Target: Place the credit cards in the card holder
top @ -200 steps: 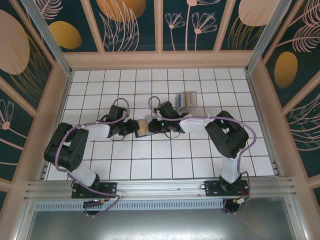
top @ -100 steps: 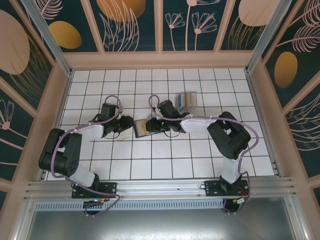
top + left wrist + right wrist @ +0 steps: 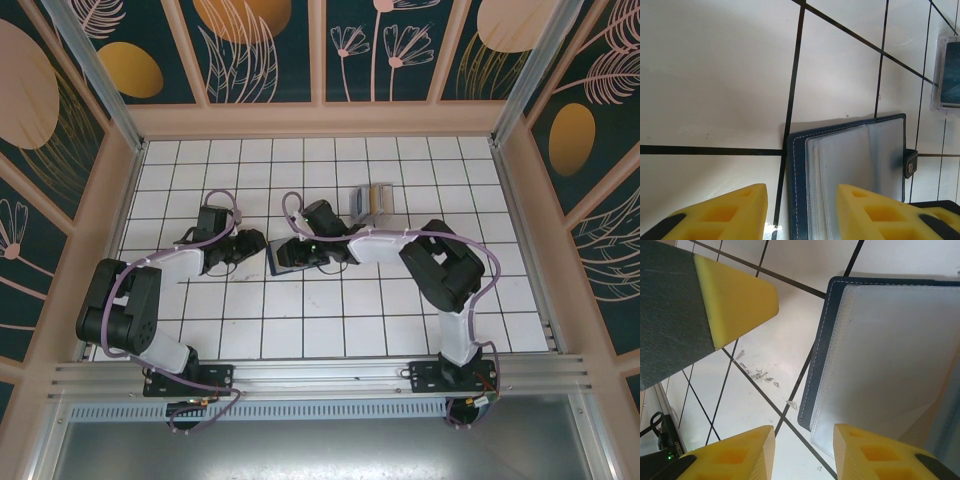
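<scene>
- The card holder [image 3: 855, 170] is seen lying open and flat on the white tiled surface [image 3: 715, 75], with its navy cover underneath and its clear, pale sleeves facing up.
- A small snap tab is seen on the far edge of the card holder.
- In the overhead view, the card holder is found near the middle of the surface, between the two arms.
- The left claw [image 3: 801, 192] is held open just off the card holder's far left corner. Nothing is gripped between its yellow fingers [image 3: 725, 215].
- The right claw [image 3: 803, 432] is likewise held open, and nothing is clamped in it. One finger is placed over the sleeves and the other over bare tile, so the cover's stitched edge is straddled.
- A fingertip of the left claw is seen at the upper left of the right wrist view, close to the card holder but apart from it.
- The credit cards [image 3: 372, 203] are stood on edge in a clear tray [image 3: 936, 75], set apart from the card holder and farther back on the surface.
</scene>
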